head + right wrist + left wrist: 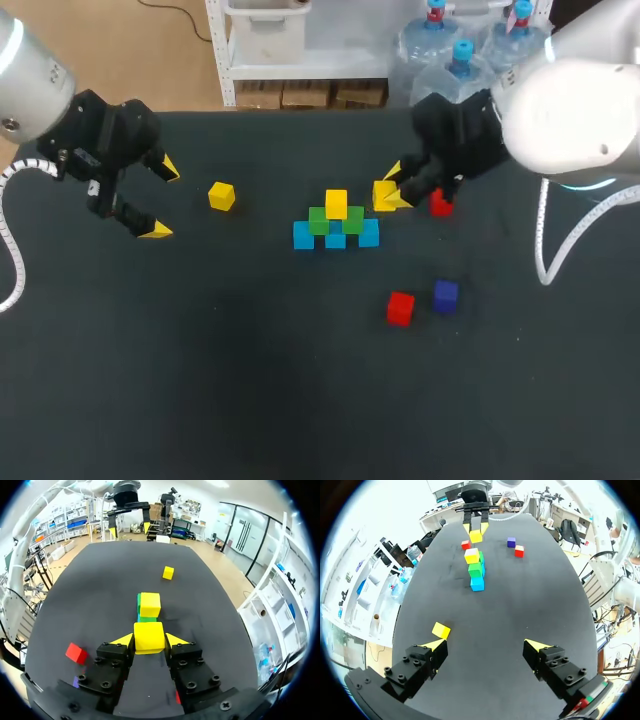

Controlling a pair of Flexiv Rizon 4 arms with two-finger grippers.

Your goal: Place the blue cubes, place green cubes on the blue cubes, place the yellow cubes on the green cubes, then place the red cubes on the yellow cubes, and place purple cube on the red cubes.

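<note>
The right end effector was clamped on a yellow cube just beside the stack; the left end effector hung spread apart over the counter.

A pile stood in the middle of the table: three cubes in a row, two cubes on those, one cube on top; just behind and right of it was the right gripper, with a held cube between its fingers; a side cube lay just right of that; a front cube and a second front cube on its right sat nearer the front; a lone cube lay left of the pile, between it and the left gripper.
</note>
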